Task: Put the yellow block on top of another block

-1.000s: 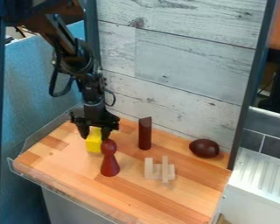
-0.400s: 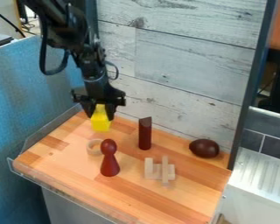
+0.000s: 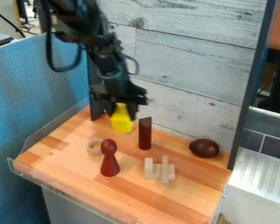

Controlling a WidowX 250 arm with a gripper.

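Bright, diffuse light covers the striped light-brown wooden counter [image 3: 139, 197], with soft, faint shadows. The ribbed white panel [image 3: 260, 177] at four o'clock is brightest; the black recess [image 3: 277, 89] near three o'clock is dim.

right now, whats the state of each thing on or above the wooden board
gripper: shut on the yellow block
yellow block: held, not stacked
dark red pawn-shaped piece: upright
dark red block: standing on end
pale ring: lying flat
pale wooden piece: resting on the board
dark brown egg-shaped thing: lying on its side
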